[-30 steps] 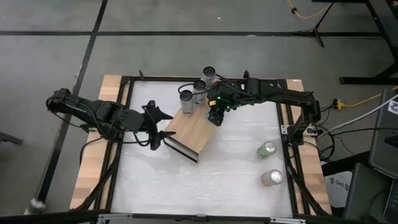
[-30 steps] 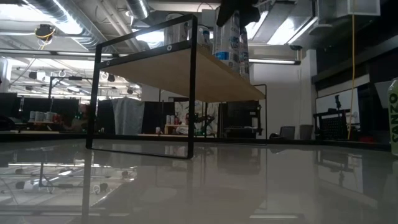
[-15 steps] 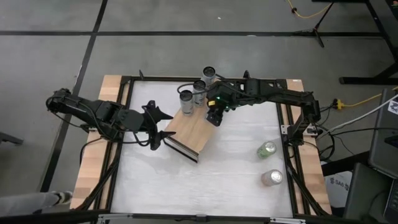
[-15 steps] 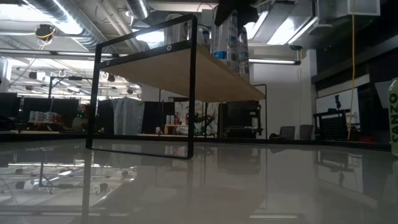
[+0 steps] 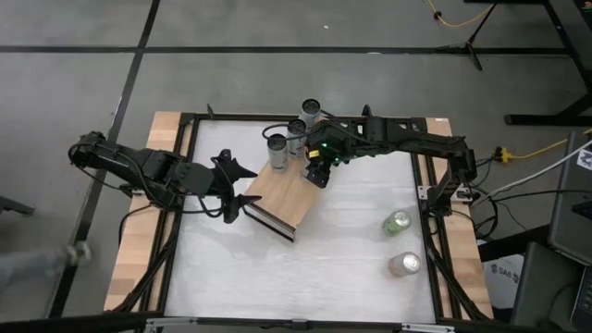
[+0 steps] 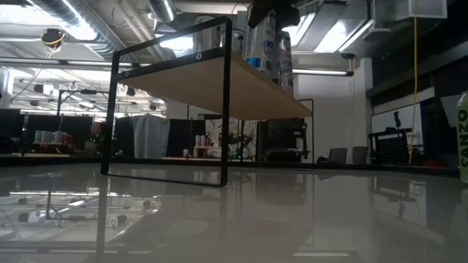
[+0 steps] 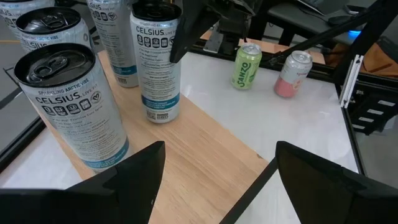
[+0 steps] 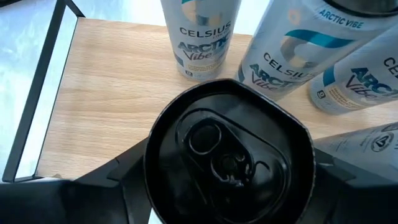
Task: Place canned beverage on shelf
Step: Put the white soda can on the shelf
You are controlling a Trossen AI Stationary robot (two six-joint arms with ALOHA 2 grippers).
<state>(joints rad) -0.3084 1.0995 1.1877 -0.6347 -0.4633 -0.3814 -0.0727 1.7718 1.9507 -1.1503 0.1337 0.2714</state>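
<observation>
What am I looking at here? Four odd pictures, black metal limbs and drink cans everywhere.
It is one table seen by four cameras: one overhead, one at tabletop height, one on each wrist. Two dark robot arms work there. The right gripper is closed on a Celsius can standing on the shelf, a wooden board on a black frame. Its wrist camera looks down on that can's top. The left gripper waits open at the shelf's other end. Four more Celsius cans stand on the board. On the white table stand a green can and a pink can.

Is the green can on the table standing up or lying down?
Standing up. The green can stands on the white table with its lid on top.
</observation>
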